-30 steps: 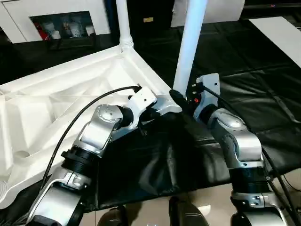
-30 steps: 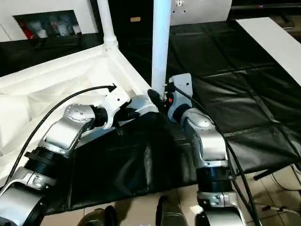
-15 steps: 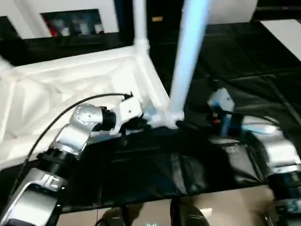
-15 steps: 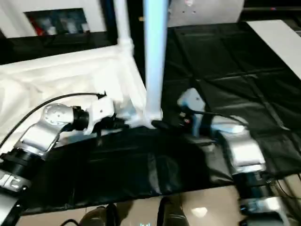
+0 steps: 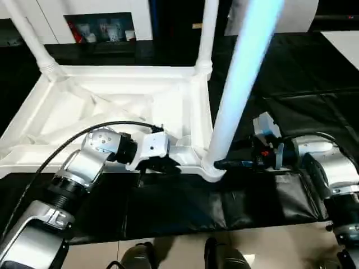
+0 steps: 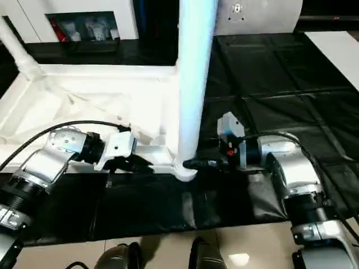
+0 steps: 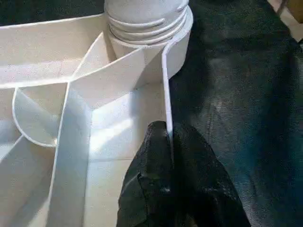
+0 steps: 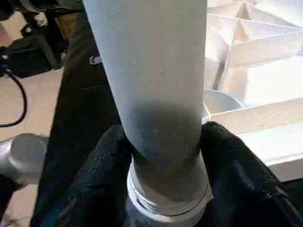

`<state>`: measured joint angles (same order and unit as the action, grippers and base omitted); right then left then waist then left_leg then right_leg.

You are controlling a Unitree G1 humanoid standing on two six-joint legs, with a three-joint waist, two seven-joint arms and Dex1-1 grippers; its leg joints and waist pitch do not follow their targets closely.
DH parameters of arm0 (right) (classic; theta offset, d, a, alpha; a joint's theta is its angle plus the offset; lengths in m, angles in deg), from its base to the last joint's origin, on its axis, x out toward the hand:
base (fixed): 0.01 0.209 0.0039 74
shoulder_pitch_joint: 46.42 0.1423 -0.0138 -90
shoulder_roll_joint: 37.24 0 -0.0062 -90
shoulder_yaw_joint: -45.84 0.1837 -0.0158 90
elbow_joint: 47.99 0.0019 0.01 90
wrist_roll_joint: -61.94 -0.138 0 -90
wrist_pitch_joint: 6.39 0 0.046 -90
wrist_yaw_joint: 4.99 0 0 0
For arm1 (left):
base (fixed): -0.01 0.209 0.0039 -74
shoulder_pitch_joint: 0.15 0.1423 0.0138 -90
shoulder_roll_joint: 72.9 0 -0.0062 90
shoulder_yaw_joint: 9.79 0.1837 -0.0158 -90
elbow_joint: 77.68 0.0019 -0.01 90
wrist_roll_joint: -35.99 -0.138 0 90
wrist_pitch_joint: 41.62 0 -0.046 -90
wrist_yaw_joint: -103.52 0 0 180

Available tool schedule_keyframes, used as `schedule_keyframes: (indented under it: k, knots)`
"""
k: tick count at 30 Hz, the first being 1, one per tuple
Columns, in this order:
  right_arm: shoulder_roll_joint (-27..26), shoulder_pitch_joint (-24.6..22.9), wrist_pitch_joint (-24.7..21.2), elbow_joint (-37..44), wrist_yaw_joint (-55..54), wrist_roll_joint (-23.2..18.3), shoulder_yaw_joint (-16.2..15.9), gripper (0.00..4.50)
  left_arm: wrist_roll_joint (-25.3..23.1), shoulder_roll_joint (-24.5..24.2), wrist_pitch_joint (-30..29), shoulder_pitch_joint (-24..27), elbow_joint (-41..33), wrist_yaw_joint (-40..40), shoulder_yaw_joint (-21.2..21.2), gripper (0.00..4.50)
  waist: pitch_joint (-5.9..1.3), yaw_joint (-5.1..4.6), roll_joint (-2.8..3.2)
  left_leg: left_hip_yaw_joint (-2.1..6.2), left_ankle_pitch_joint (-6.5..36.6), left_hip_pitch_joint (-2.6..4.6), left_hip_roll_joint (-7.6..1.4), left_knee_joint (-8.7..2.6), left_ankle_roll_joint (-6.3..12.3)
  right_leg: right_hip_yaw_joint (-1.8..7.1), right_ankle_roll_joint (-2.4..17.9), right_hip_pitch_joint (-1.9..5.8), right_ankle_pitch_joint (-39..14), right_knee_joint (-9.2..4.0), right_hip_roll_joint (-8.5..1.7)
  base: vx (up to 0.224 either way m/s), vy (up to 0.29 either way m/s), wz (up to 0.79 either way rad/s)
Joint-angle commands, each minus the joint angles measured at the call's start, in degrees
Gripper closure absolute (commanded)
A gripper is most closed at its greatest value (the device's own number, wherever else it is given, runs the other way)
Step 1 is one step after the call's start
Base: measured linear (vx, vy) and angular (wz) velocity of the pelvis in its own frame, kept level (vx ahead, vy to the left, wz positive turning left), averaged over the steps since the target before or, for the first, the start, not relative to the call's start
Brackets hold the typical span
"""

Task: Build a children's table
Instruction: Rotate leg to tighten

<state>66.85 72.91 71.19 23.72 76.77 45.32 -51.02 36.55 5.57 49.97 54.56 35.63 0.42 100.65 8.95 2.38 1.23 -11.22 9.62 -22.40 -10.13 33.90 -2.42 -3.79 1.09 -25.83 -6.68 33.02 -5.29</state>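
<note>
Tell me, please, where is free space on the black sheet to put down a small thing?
The black sheet is bare to the right of the near leg, beyond the right gripper. It is crowded at the table top corner, where the left gripper pinches the rim.

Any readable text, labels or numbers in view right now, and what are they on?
None can be read.
Small yellowish plate on the dark panel behind the table: too small to read.
Small dark mark on the white panel at the back: too blurred to read.
Small pale mark on the black sheet: illegible.
</note>
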Motion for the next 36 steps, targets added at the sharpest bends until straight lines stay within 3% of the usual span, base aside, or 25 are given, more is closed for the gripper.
schedule_keyframes:
  k: [1, 9, 10, 13, 16, 17, 18, 20, 21, 23, 25, 27, 29, 33, 36]
  knots:
    - [0.83, 0.52, -0.04, -0.19, 1.38, -0.85, -0.29, 2.47, 0.28, 0.24, 1.93, -0.25, -1.04, 2.2, 1.65, 4.5, -5.61, -0.23, -1.04, 0.9, 12.46, 1.28, -2.6, -3.67, 5.44, 2.35, 11.88, 3.95, -24.99, -3.94, -2.68, 0.0, 0.0, 0.0]
    - [0.78, 0.58, -0.08, -0.6, 2.74, -1.08, -0.81, 2.62, -0.01, 0.23, 2.36, -0.36, -0.52, 1.88, 1.59, 4.5, -5.89, -0.06, -0.96, 0.83, 10.99, 1.12, -2.54, -3.52, 6.07, 2.35, 12.94, 4.12, -21.44, -3.52, -2.61, 0.0, 0.0, 0.0]
    - [0.75, 0.39, -0.4, -0.34, 2.89, -1.23, -0.88, 2.62, 0.03, 0.3, 2.2, -0.29, -0.44, 1.78, 1.44, 4.5, -5.74, 0.03, -0.62, 0.88, 10.95, 1.11, -2.56, -3.55, 6.1, 2.37, 13.05, 4.04, -21.2, -3.5, -2.65, 0.0, 0.0, 0.0]
    - [0.62, -0.15, -1.33, 0.52, 2.76, -1.66, -0.82, 2.62, 0.21, 0.6, 1.55, -0.16, -0.47, 1.13, 0.98, 4.5, -5.65, 0.01, -0.7, 0.86, 11.43, 1.07, -2.52, -3.58, 6.1, 2.31, 13.15, 4.11, -21.33, -3.58, -2.56, 0.0, 0.0, 0.0]
    - [-0.76, -1.6, -4.75, 3.83, -2.83, -1.74, 0.01, 2.62, -1.57, 1.92, -2.67, -0.89, -0.22, -5.09, -0.22, 4.5, -5.44, 0.02, -0.6, 0.9, 12.02, 1.2, -2.52, -3.73, 5.48, 2.3, 12.82, 4.04, -22.23, -3.78, -2.43, 0.0, 0.0, 0.0]
    - [-1.56, -1.65, -7.98, 5.02, -7.44, -0.42, -0.01, 2.62, -1.61, 3.1, -5.07, -1.42, -0.22, -8.12, -1.27, 4.5, -5.24, 0.05, -0.33, 1.01, 12.86, 1.21, -2.42, -3.78, 5.0, 2.22, 12.24, 3.98, -24.17, -3.96, -2.51, 0.0, 0.0, 0.0]
    - [-2.66, -1.59, -9.76, 5.53, -11.19, 0.52, 0.26, 2.62, -1.62, 3.95, -6.96, -1.72, -0.65, -10.1, -1.89, 4.5, -5.12, -0.05, -0.21, 0.98, 13.16, 1.18, -2.36, -3.84, 4.72, 2.2, 12.05, 3.95, -24.76, -4.08, -2.38, 0.0, 0.0, 0.0]
    - [-5.74, -1.74, -13.24, 7.17, -18.67, 1.37, 1.37, 2.62, -1.76, 5.73, -10.65, -2.29, -1.67, -13.87, -2.91, 4.5, -5.0, -0.58, -0.54, 1.18, 14.57, 1.27, -2.02, -3.91, 3.3, 2.06, 10.13, 3.8, -28.9, -4.56, -2.44, 0.0, 0.0, 0.0]
    - [-8.16, -2.26, -15.65, 9.2, -22.72, 0.9, 2.13, 2.62, -1.98, 7.05, -13.15, -2.68, -2.38, -16.53, -3.53, 4.5, -4.68, -0.88, -0.25, 1.27, 15.45, 1.32, -1.88, -4.0, 2.52, 1.92, 8.9, 3.7, -31.33, -5.05, -2.29, 0.0, 0.0, 0.0]
    - [-12.76, -3.39, -18.21, 12.05, -29.9, 1.59, 2.76, 2.62, -2.89, 9.83, -16.97, -3.27, -3.21, -21.45, -4.17, 4.5, -4.73, -1.29, -0.42, 1.61, 15.38, 0.91, -1.69, -4.09, 1.83, 1.58, 7.13, 3.9, -33.38, -5.14, -2.41, 0.0, 0.0, 0.0]
    - [-15.57, -3.71, -19.65, 12.83, -34.66, 2.62, 3.05, 2.62, -3.68, 11.54, -18.99, -3.49, -3.5, -24.53, -4.36, 4.5, -4.72, -1.98, -0.26, 1.71, 16.4, 1.07, -1.52, -4.02, 1.9, 1.42, 6.22, 3.65, -34.49, -5.52, -2.37, 0.0, 0.0, 0.0]
    - [-19.15, -3.32, -21.43, 12.69, -40.91, 4.25, 3.67, 2.62, -4.28, 13.81, -21.06, -3.76, -3.42, -27.95, -4.61, 4.5, -4.77, -2.61, -0.42, 1.6, 16.65, 1.06, -1.39, -3.93, 2.77, 1.41, 6.03, 3.51, -33.86, -5.76, -2.24, 0.0, 0.0, 0.0]
    - [-24.72, -1.81, -22.89, 11.7, -51.0, 6.98, 4.55, 2.62, -5.43, 17.08, -23.34, -4.43, -2.5, -33.49, -5.04, 4.5, -4.48, -3.29, -0.19, 1.6, 17.14, 0.93, -1.3, -3.91, 2.3, 1.2, 6.02, 3.14, -34.55, -5.87, -2.08, 0.0, 0.0, 0.0]
    - [-30.12, -0.29, -25.19, 11.49, -57.99, 6.6, 6.44, 2.62, -6.37, 20.02, -25.2, -4.95, -2.35, -38.46, -6.14, 4.5, -4.53, -3.84, 0.2, 1.91, 18.24, 1.17, -1.33, -4.14, 2.59, 0.9, 4.78, 3.27, -34.47, -6.34, -2.22, 0.0, 0.0, 0.0]
    - [-30.21, -0.02, -21.51, 10.85, -56.95, 6.58, 5.5, 1.92, -6.27, 20.8, -25.77, -4.69, -3.11, -38.7, -6.07, 4.5, -4.7, -3.78, 0.24, 1.9, 17.72, 0.99, -1.59, -4.44, 3.27, 1.02, 6.08, 3.52, -29.51, -6.02, -2.1, 0.0, 0.0, 0.0]
